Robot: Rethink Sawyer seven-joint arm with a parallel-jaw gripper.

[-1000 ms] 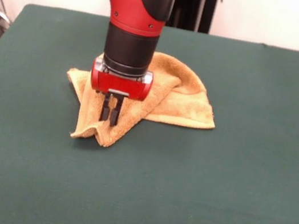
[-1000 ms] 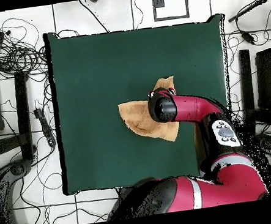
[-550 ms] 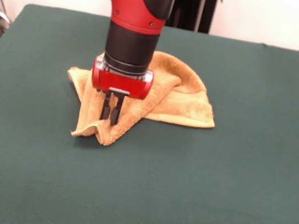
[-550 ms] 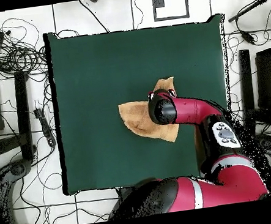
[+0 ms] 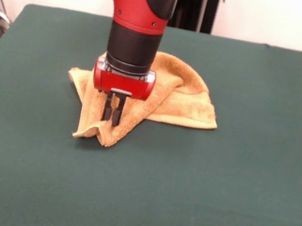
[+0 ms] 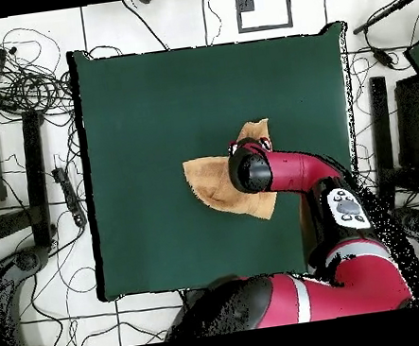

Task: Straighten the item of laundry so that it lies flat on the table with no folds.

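Observation:
The item of laundry point(image 5: 184, 98) is a yellow-orange towel, lying crumpled and folded over itself on the green table point(image 5: 219, 189), left of centre. Its front flap rises in a ridge to a point near the table's middle. My gripper point(image 5: 110, 121) comes straight down on that ridge, its two dark fingers close together and pinching the cloth. In the overhead view the towel point(image 6: 211, 186) shows to the left of the red arm's wrist point(image 6: 250, 169), which hides the gripper itself.
The table point(image 6: 148, 112) stretches wide around the towel on all sides. Cables and dark equipment point(image 6: 11, 83) lie on the floor beyond the table's edges.
The arm has stayed still in the front view. The towel keeps its shape.

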